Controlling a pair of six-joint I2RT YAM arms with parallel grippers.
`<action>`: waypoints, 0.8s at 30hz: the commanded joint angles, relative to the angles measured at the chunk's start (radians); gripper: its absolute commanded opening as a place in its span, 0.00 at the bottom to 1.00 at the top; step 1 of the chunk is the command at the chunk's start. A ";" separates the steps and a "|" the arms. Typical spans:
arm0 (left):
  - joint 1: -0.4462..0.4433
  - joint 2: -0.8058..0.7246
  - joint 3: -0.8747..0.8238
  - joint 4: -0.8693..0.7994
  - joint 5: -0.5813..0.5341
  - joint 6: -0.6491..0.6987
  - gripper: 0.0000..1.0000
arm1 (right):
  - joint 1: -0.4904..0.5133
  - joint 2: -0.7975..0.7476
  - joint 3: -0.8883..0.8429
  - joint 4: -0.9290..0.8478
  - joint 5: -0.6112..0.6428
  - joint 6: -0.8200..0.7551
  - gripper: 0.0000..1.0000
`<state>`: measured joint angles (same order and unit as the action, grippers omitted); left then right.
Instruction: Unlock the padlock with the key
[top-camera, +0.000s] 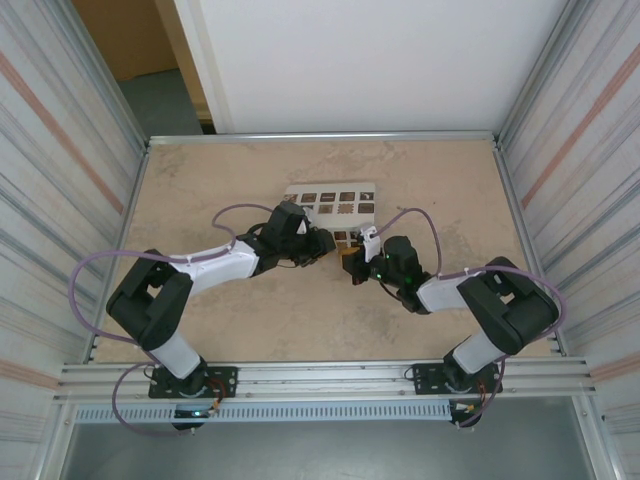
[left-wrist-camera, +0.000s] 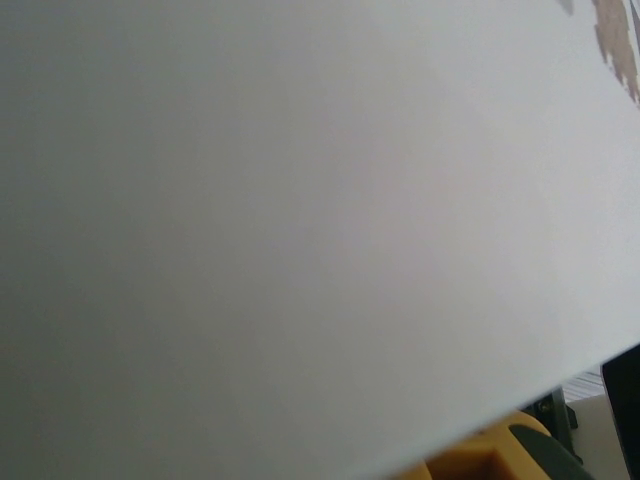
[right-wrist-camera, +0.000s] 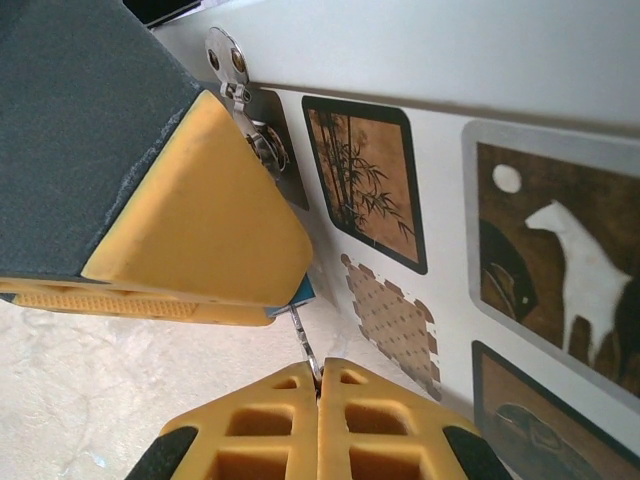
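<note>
Beige marbled table is seen carrying one pale flat box with brown picture squares at its centre. Two claws are met at the box's 6 o'clock edge, the left claw at 10 o'clock of the right claw. One small bright-blue padlock is pinched between the left claw's yellow fingers, near one metal hasp. One thin metal key is gripped by the right claw, pressed together on it, with the padlock at its 11 o'clock tip.
</note>
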<state>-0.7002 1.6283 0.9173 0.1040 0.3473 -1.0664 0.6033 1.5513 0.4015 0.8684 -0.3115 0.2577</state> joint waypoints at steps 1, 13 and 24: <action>-0.035 -0.040 0.028 -0.007 0.163 0.003 0.02 | -0.008 0.017 0.067 0.075 0.004 0.054 0.00; -0.036 0.019 -0.013 0.031 0.160 -0.004 0.02 | -0.001 0.006 0.155 0.038 -0.030 0.063 0.00; -0.038 0.087 -0.061 0.113 0.148 -0.033 0.02 | 0.000 0.059 0.112 -0.017 -0.021 0.068 0.00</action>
<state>-0.6930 1.6806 0.8871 0.2008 0.3325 -1.0744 0.6006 1.5959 0.4812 0.7528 -0.3202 0.2871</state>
